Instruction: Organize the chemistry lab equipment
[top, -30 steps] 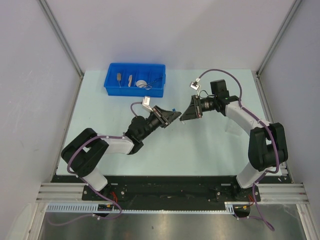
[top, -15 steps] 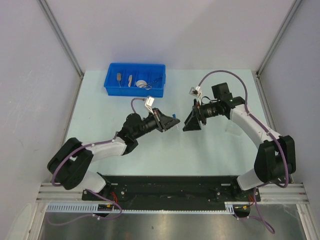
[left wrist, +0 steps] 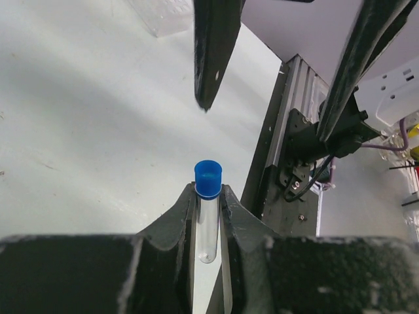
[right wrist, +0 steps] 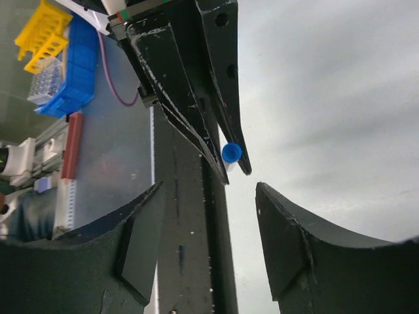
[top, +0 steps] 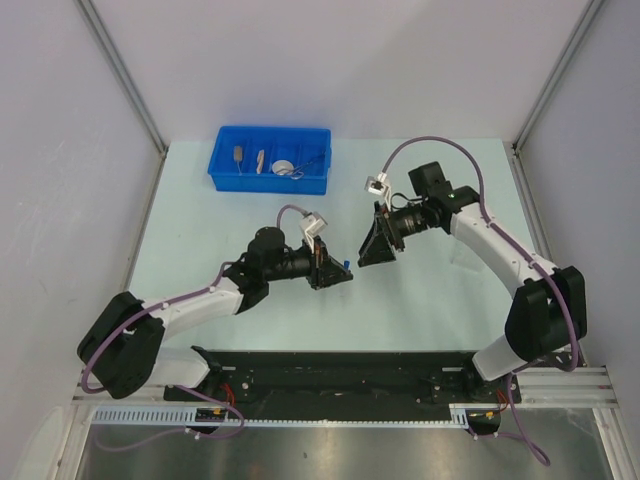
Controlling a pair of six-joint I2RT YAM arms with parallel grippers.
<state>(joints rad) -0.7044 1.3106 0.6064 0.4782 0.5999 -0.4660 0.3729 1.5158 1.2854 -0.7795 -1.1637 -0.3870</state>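
Observation:
My left gripper (top: 337, 272) is shut on a clear tube with a blue cap (top: 344, 265), held above the table near its middle. In the left wrist view the tube (left wrist: 208, 222) stands between my left gripper's (left wrist: 208, 193) fingers with the cap sticking out past the tips. My right gripper (top: 371, 251) is open and faces the tube from the right, a short gap away. In the right wrist view the blue cap (right wrist: 231, 153) shows just beyond my right gripper's (right wrist: 209, 188) spread fingers, not between them. A clear tube rack (top: 462, 258) sits at the right.
A blue divided bin (top: 225, 172) stands at the back left. It holds two wooden-handled tools (top: 240, 155), a white round dish (top: 284, 167) and silver wire tongs (top: 308, 163). Grey walls close in the table on both sides.
My left gripper has moved toward the near side and lower with the tube. My right gripper has moved a little toward the near side.

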